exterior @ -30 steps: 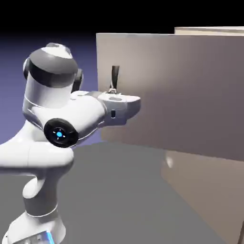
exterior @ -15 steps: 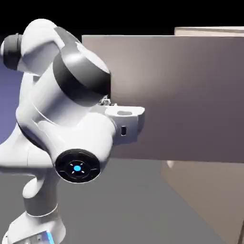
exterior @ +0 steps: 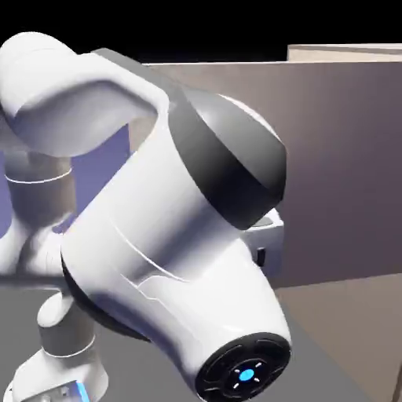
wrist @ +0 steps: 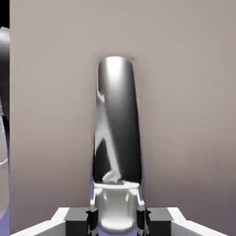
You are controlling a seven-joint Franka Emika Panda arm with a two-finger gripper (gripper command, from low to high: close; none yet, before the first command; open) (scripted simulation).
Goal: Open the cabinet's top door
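Behind the bulky white arm that fills the exterior view stands the tall, matte beige-tan cabinet (exterior: 345, 52), its body showing at the picture's upper right. Swung well out from it, the large flat top door (exterior: 338, 173) stretches across that view as a smooth, plain panel; opening looks largely done, with perhaps only a final widening left. Up close in the hand view, the glossy dark metal bar handle (wrist: 116, 120), rounded at its end, sits clamped between the closed grey gripper (wrist: 116, 216).
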